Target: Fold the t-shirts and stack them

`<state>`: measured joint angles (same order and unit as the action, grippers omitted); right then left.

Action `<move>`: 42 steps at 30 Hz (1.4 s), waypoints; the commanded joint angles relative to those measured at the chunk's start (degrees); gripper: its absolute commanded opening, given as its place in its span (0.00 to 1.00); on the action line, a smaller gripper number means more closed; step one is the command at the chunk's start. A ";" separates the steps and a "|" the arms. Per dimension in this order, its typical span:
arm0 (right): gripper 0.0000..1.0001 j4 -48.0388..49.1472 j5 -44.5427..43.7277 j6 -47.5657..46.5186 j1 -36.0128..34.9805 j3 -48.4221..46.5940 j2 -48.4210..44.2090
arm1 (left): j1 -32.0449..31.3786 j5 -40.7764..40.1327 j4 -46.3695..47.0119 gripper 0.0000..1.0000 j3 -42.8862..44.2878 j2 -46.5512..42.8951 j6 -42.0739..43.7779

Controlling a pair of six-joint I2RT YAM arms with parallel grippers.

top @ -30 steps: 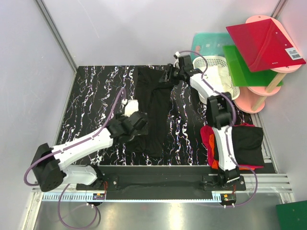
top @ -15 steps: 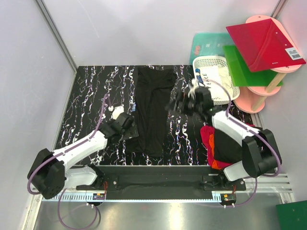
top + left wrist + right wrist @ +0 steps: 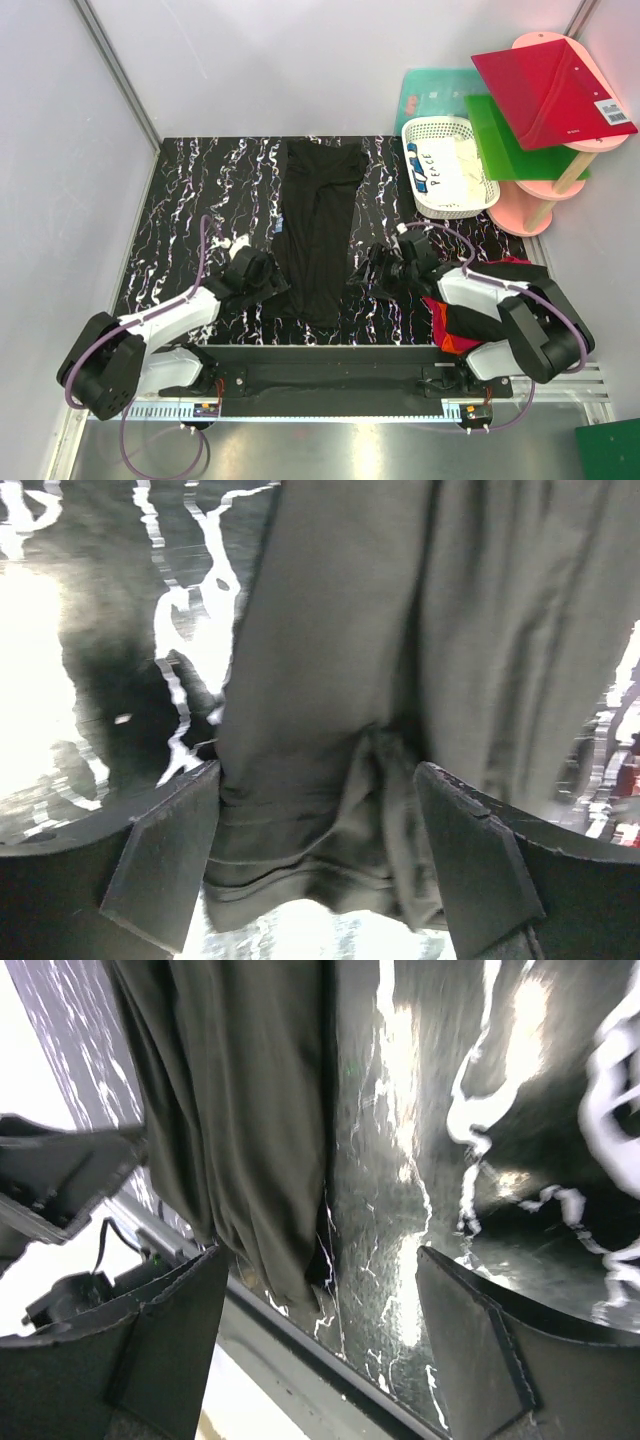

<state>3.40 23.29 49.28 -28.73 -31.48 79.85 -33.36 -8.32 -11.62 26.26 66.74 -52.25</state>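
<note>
Writing: the only legible word is "PEACE", in black capitals on a white cloth point(image 3: 428, 165) lying in the white basket point(image 3: 450, 211). A white barcode label point(image 3: 615, 111) sits on the red board point(image 3: 545, 88); its print is too small to read. No brand marks can be made out.

Count: two robot arms. One black t-shirt point(image 3: 318, 230) is laid out alone. One pile of shirts point(image 3: 437, 311) shows three colours, black over red and orange; the number of garments in it cannot be told, since the right arm lies across it. There is one basket, and three flat boards at the far right: the red one, a green one point(image 3: 508, 140) and a teal one point(image 3: 432, 88).

Position of work: the black t-shirt lies in a long narrow strip down the middle of the black marbled table point(image 3: 200, 190), running from the far edge towards the arms. The pile sits at the near right corner.

Left claw point(image 3: 318, 780): fingers apart, low over the shirt's near hem, which lies flat between them, not clamped.

Right claw point(image 3: 322, 1255): fingers apart, over the table just beside the strip's right edge, holding nothing.
</note>
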 commanded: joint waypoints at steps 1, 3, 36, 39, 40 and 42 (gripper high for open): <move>0.83 6.70 2.20 5.47 -3.95 2.39 3.72 | 0.14 5.33 2.13 0.82 -4.20 0.32 -3.82; 0.82 8.46 3.08 6.88 -5.19 3.18 6.61 | 0.14 5.24 1.16 0.82 -4.81 -1.08 -4.44; 0.00 0.82 -1.13 2.67 -16.88 -9.03 8.39 | 0.14 1.47 -15.01 0.00 7.83 -11.72 2.06; 0.01 0.73 -3.25 -0.40 -16.88 -12.01 7.60 | 0.14 -0.29 -15.98 0.00 12.14 -9.62 3.55; 0.01 0.47 -4.21 -2.41 -16.88 -13.07 7.86 | 0.14 -0.64 -15.89 0.00 13.28 -8.74 3.99; 0.01 -0.32 -5.35 -4.44 -16.54 -16.40 9.00 | 0.14 -1.09 -15.11 0.00 16.27 -5.05 4.96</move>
<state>5.30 23.05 51.83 -45.28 -41.98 89.21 -33.17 -6.02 -26.57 36.88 57.43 -50.65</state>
